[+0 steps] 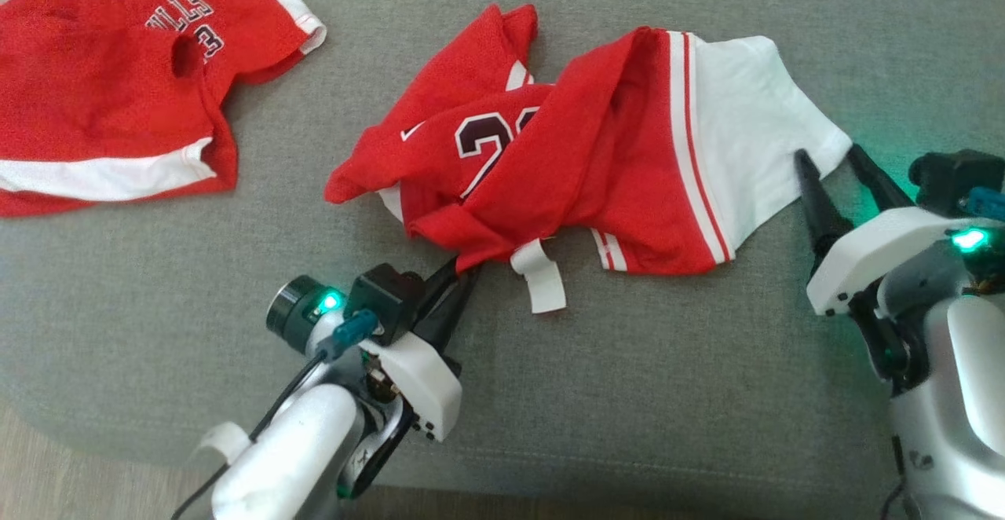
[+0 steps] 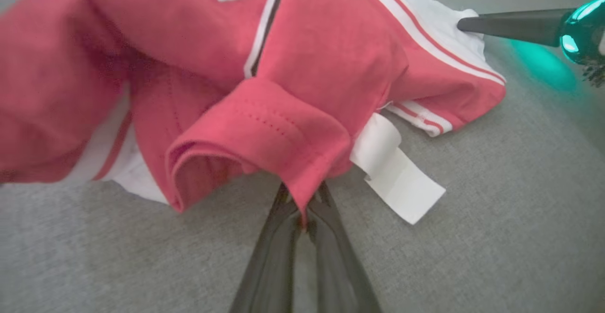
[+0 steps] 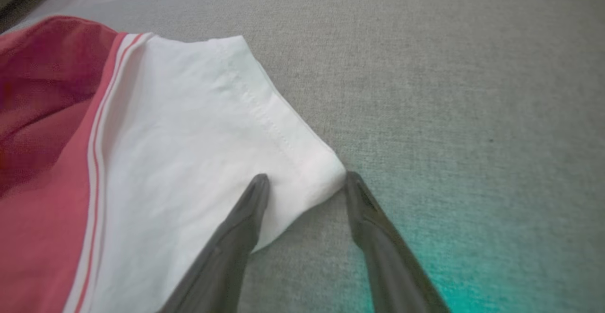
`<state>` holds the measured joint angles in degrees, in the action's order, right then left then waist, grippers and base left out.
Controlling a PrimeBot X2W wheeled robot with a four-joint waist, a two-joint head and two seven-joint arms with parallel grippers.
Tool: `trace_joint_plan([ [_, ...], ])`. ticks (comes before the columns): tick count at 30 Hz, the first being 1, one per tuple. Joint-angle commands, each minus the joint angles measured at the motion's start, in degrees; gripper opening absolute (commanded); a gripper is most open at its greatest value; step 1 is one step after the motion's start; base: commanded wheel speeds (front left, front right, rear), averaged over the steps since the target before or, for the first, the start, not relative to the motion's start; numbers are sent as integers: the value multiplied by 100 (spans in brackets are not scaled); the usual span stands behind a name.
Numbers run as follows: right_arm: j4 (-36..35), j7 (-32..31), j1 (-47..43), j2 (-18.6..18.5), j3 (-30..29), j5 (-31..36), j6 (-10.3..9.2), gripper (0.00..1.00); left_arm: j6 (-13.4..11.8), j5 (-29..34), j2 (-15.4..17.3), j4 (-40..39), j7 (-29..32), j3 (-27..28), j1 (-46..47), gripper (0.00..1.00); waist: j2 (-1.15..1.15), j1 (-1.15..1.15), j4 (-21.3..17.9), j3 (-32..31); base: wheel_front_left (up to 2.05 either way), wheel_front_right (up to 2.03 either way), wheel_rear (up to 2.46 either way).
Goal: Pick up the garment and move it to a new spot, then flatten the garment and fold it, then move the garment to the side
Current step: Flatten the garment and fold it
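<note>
The garment [image 1: 597, 166], a red-and-white jersey, is lying crumpled at the middle of the grey upholstered surface [image 1: 628, 394]. The left claw [image 1: 462, 278] is pinching shut on a folded red hem [image 2: 264, 133] at the near edge, just beside a blank white tag [image 1: 543, 283]. The right claw [image 1: 826, 155] is standing wide open and gripping nothing, one finger over the white corner [image 3: 326, 171] and the other just beside it. The fabric is looking light, soft and limp, so it is likely to sag between holds; hems and corners are offering the firmest purchase. A dark numeral "2" [image 1: 487, 139] is showing partly among the folds. A second red jersey [image 1: 102, 88], lying well apart at the far left, is showing slightly tilted "LLS" and "3".
</note>
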<state>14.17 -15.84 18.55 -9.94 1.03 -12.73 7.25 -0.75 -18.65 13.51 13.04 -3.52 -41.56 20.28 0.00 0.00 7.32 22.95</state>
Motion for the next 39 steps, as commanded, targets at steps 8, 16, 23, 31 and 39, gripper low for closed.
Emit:
trace_joint_plan([
  [8,-515,565,-91,-110,-245,-42,24,0,-343,-96,211,-635,-540,667,20,0,0,0,-36,-283,0,0,0],
  [16,-2055,1041,-157,-236,-650,168,24,0,-906,-193,738,-1800,-704,1583,24,0,0,0,-251,-880,0,0,0],
  [23,-3572,817,188,-598,-995,237,24,0,-1155,-91,1243,-2938,-424,2295,732,0,0,0,-418,-1446,0,0,0],
  [31,-4184,344,696,-1053,-1367,19,24,0,-1041,-181,1545,-3464,142,2561,1558,0,0,0,-547,-1763,0,0,0],
  [39,-4103,-16,964,-1219,-1367,-351,24,0,-948,-434,1463,-3480,501,2448,1819,0,0,0,-623,-1653,0,0,0],
])
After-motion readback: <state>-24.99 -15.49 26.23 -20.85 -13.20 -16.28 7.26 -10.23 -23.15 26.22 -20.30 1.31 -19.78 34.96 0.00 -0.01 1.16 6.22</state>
